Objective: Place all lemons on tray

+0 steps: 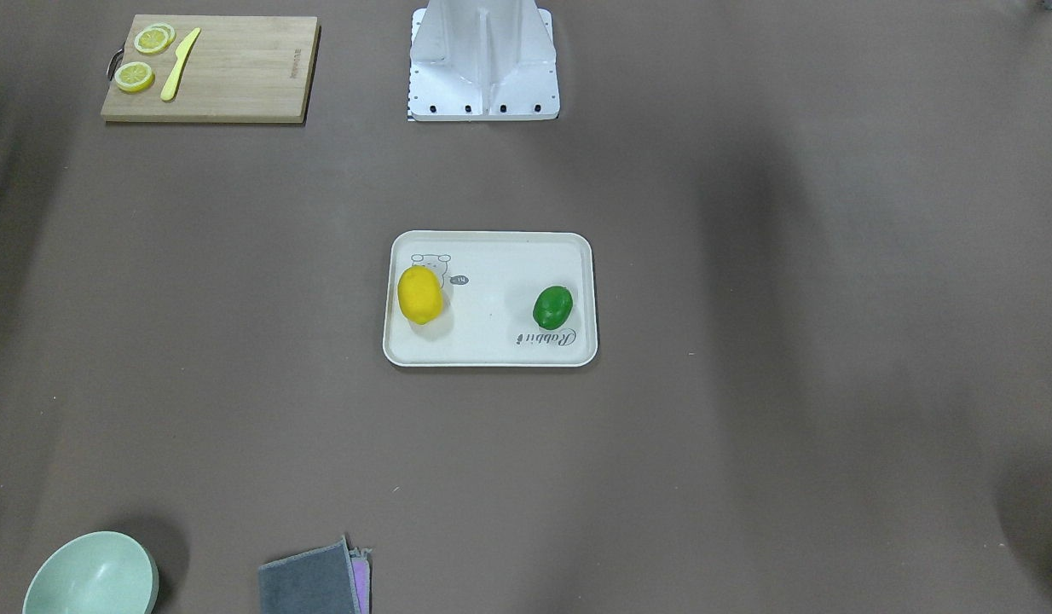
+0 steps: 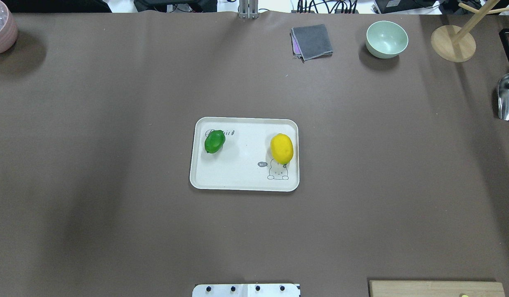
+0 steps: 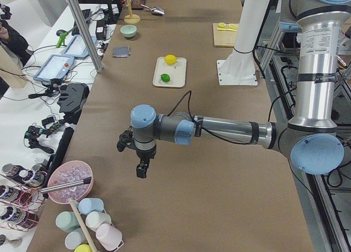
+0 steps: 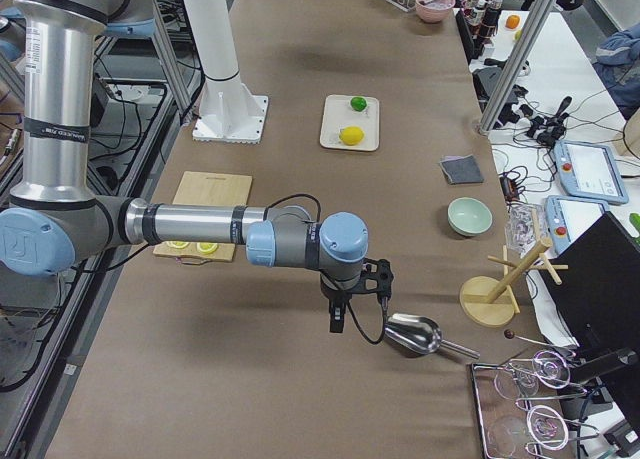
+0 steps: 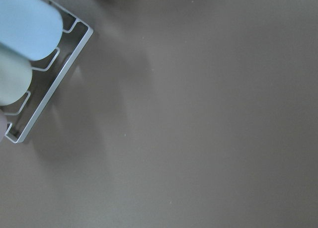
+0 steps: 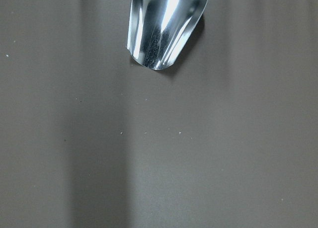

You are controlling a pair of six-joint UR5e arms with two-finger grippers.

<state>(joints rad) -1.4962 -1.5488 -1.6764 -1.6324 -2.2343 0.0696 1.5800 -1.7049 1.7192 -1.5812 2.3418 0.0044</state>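
Left pincer hangs over the bare counter at one end, and the right pincer hangs over the other end beside a metal scoop. I cannot tell if either is clenched or released. On the tray mid-counter, the green lemon lies toward its left end and the yellow lemon toward its right, well apart. Beyond sit a grey cloth and a pale bowl.
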